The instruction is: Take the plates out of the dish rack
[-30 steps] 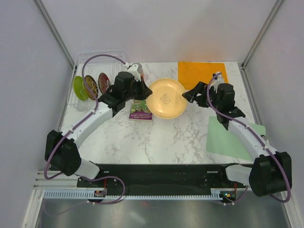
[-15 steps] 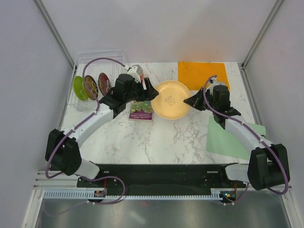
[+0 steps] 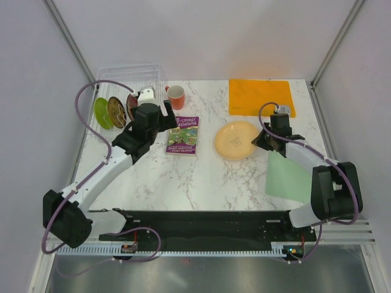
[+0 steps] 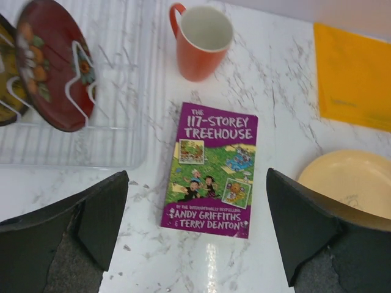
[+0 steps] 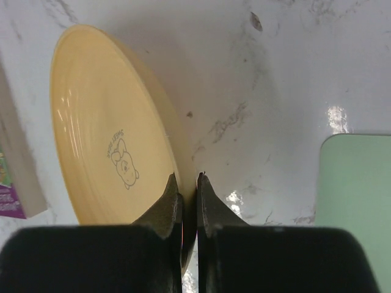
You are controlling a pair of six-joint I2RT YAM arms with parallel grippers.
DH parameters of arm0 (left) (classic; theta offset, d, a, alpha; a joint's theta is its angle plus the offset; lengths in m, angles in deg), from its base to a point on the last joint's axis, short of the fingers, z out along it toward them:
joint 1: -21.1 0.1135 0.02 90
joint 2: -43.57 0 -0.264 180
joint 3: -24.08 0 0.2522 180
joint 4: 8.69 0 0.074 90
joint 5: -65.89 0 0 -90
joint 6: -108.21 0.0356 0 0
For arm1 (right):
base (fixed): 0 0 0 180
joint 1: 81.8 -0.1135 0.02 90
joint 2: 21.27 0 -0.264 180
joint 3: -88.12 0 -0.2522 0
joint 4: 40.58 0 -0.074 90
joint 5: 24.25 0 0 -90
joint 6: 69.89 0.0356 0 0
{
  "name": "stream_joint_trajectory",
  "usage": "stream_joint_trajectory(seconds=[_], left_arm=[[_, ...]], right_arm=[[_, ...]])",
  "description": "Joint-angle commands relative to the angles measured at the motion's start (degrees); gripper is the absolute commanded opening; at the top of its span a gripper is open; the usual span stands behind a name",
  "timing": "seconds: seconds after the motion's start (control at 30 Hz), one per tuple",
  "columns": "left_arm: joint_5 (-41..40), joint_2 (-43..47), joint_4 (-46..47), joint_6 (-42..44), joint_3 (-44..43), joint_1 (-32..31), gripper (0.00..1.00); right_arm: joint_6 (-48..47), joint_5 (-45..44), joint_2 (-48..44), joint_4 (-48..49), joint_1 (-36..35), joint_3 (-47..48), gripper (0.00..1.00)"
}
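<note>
The right pincer (image 5: 188, 183) pinched the yellow plate's (image 5: 110, 134) rim toward the counter's (image 3: 201, 177) right edge, while the left pincer (image 4: 195, 186) hung open beside the rack (image 4: 131, 91) at the far-left corner.

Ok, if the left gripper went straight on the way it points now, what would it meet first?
Most likely the purple book, lying flat on the table, centred between the left gripper's open jaws in the wrist view. The orange-red mug stands beyond it. Depth is unclear, so this is a judgement.
</note>
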Motion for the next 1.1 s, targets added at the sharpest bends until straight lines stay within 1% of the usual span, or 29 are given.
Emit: stream_joint_trajectory(seconds=[0.0,0.1,0.13,0.17,0.2,0.27,0.3,0.37,0.4,0.47,0.53,0.63,0.67,0.8,0.87,1.0,1.07], left_arm=[[-12.0,6.5,4.8,7.1,2.9,0.5,1.0],[-12.6,8.8,6.5,9.4,4.1,1.3,1.0],[-12.7,9.0,6.7,10.1,4.1,1.8,1.0],[-12.9,9.3,7.1,10.5,4.1,2.1,1.0],[-13.9,9.2,7.4,11.0,4.1,3.0,1.0],[-14.6,8.9,8.1,12.5,4.1,4.2,1.0],[-15.2,8.5,8.3,13.0,4.1,5.5,1.0],[-15.3,7.1,8.7,13.7,3.5,7.1,1.0],[-12.4,6.7,7.7,13.2,3.1,9.5,1.0],[-7.7,5.3,7.5,12.1,1.5,11.9,1.0],[-7.3,3.0,7.5,12.7,-0.3,13.6,1.0],[-7.6,0.5,8.0,14.5,-2.7,15.0,1.0],[-7.7,-1.4,8.3,15.1,-3.2,15.5,0.99],[-10.7,-7.2,10.4,18.8,-6.6,16.5,0.98],[-12.0,-9.7,10.6,18.7,-8.0,17.0,0.96],[-11.7,-17.8,10.9,19.5,-12.5,18.7,0.94],[-10.6,-20.1,10.9,19.4,-13.7,19.5,0.94]], right_arm=[[-2.3,0.0,5.3,0.9,0.8,2.7,0.0],[-2.5,0.1,6.5,3.2,0.8,1.6,0.0],[-2.6,-0.5,6.8,3.2,0.9,1.6,0.01],[-2.9,-1.2,7.0,2.9,0.9,1.7,0.05],[-3.0,-3.2,7.6,2.5,0.9,1.9,0.1],[-3.0,-5.8,7.9,0.6,0.8,2.3,0.37],[-3.0,-7.1,7.7,0.1,0.8,2.6,0.44],[-3.4,-9.8,7.3,-0.7,0.9,2.5,0.45],[-3.8,-10.7,6.5,-0.9,0.8,2.7,0.47],[-4.1,-14.4,5.9,-2.8,0.9,3.2,0.58],[-4.9,-18.2,4.3,-5.0,0.9,4.1,0.67],[-6.1,-21.7,1.1,-7.5,0.9,4.9,0.69],[-6.4,-22.9,-1.4,-7.8,0.9,4.7,0.7],[-7.3,-22.7,-7.1,-8.5,0.9,4.2,0.72],[-7.9,-22.6,-8.9,-9.2,0.8,4.2,0.72],[-8.7,-22.6,-12.5,-10.5,0.8,4.4,0.73],[-9.0,-22.6,-13.5,-11.1,0.8,4.5,0.73]])
